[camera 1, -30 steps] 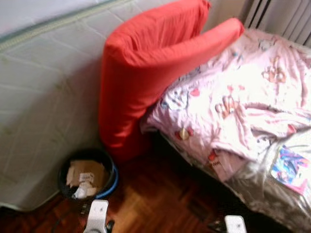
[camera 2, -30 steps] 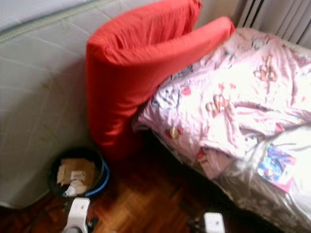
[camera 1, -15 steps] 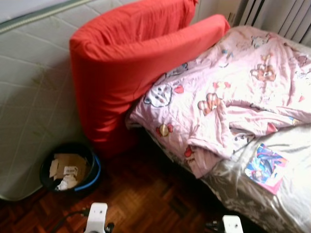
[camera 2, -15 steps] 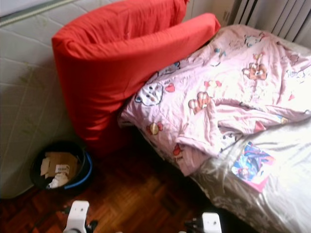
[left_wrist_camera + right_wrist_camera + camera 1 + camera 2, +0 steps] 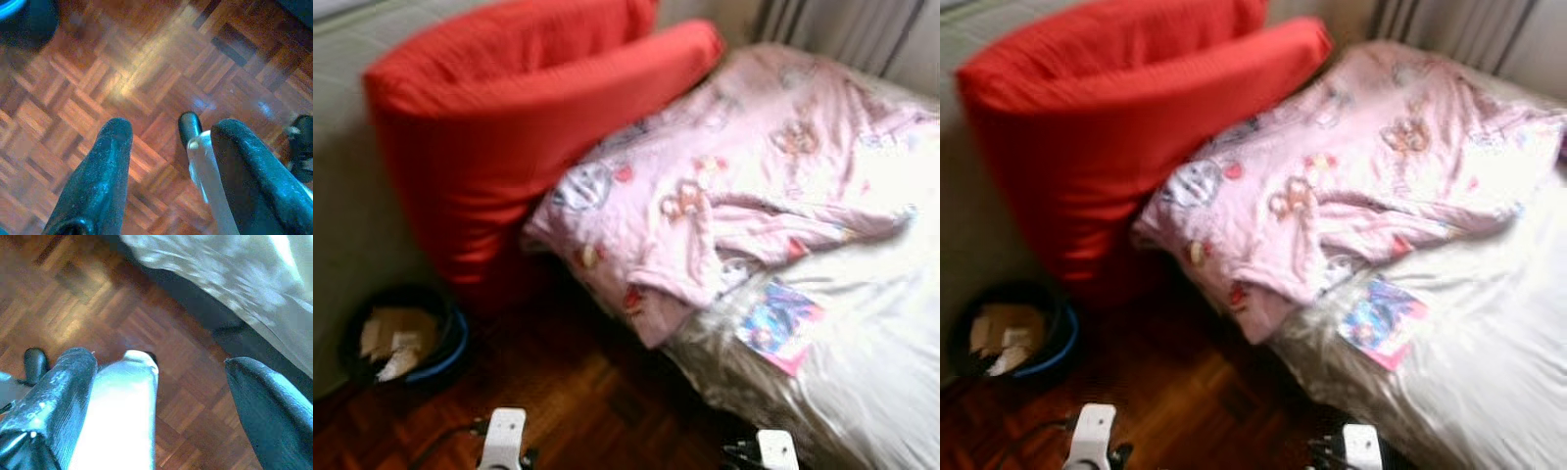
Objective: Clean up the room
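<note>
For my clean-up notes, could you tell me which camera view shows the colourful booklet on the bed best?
The left eye view shows the colourful booklet best, whole on the silvery cover below the pink quilt. The right eye view shows it too, slightly blurrier. The right wrist view shows silvery cover, without the booklet.

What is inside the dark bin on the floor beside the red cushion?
The bin holds pieces of brown cardboard and some crumpled white paper. Whatever lies beneath them is covered, and the picture is blurred.

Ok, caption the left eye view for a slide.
Red cushion leans beside pink blanket on the bed; bin on parquet.
</note>
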`<state>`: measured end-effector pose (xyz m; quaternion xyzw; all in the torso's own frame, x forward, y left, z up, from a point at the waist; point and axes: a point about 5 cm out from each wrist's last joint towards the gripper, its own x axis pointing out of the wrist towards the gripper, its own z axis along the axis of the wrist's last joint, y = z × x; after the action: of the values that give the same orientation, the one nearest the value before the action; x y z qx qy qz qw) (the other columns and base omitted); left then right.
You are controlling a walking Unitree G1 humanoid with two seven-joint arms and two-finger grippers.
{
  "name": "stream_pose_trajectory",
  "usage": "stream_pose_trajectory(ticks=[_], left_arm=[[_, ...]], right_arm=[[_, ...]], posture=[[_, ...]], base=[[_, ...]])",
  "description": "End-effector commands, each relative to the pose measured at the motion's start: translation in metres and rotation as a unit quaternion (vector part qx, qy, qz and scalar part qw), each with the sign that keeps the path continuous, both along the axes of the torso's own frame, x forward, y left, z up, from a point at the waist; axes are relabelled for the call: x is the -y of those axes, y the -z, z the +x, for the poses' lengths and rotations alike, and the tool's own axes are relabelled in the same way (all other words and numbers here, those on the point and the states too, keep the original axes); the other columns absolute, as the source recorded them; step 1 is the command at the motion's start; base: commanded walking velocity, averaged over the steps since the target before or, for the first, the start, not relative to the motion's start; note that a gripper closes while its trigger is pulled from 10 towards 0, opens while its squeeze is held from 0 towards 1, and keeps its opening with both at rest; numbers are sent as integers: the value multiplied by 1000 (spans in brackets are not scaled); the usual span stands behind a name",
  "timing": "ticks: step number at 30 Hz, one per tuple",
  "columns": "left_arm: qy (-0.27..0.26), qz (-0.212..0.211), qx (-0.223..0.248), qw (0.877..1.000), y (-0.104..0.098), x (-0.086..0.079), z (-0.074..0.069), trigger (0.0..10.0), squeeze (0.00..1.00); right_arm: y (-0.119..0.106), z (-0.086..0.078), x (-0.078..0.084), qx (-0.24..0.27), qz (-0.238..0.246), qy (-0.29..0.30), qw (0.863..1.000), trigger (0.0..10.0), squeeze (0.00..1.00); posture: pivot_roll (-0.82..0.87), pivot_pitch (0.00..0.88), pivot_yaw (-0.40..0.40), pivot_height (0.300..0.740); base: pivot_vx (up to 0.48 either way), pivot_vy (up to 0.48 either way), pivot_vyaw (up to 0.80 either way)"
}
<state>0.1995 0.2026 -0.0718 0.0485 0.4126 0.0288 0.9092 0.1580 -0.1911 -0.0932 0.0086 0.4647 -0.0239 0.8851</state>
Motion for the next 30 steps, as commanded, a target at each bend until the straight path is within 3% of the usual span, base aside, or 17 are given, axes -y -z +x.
stream_pose_trajectory(ticks=[1,30], left_arm=[[12,-8,-23,1000,7,9,-9,10000,0],[15,-4,-25,1000,7,8,-9,10000,0]], right_arm=[[4,-13,6,-22,-4,10,1000,10000,0],[4,-12,7,-20,-4,13,1000,10000,0]], posture=[[-6,166,19,740],[-8,167,20,740]], base=[[0,0,-756],[0,0,-747]])
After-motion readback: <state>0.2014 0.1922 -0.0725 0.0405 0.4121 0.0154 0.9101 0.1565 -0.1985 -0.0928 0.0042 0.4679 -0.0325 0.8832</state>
